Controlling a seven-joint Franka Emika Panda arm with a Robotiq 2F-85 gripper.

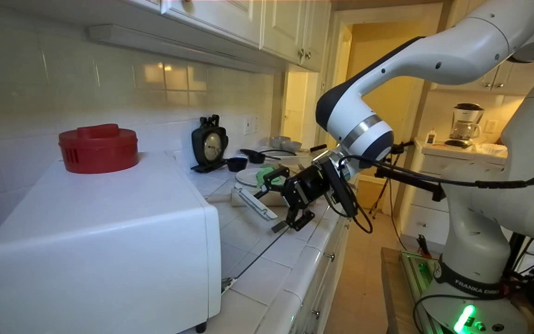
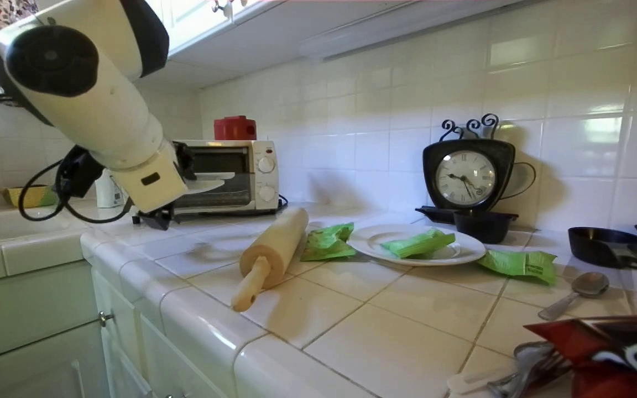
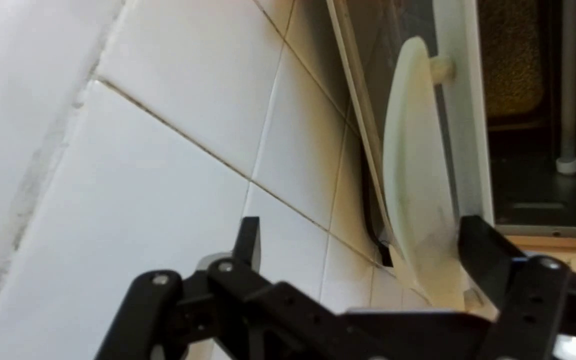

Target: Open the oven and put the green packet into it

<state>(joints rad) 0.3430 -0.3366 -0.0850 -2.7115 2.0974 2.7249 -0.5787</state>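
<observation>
The oven [image 1: 109,260] is a big white box at the left; it also shows in an exterior view [image 2: 266,177]. Its glass door is tilted partly open, and the dark inside [image 3: 528,185] shows in the wrist view. My gripper [image 3: 360,225] is open at the white door handle [image 3: 413,140]. One finger is on the handle's inner side and the other is well apart; I cannot tell whether they touch. A green packet [image 2: 418,244] lies on the white plate [image 2: 361,244]. Two more green packets lie left [image 2: 327,243] and right [image 2: 520,265] of it.
A red lidded container [image 1: 100,150] stands on the oven. A wooden rolling pin [image 2: 281,243] lies near the counter's front edge. A black clock [image 2: 468,177], small black pans [image 2: 603,247], a spoon [image 2: 589,284] and a red bag [image 2: 617,354] are on the counter.
</observation>
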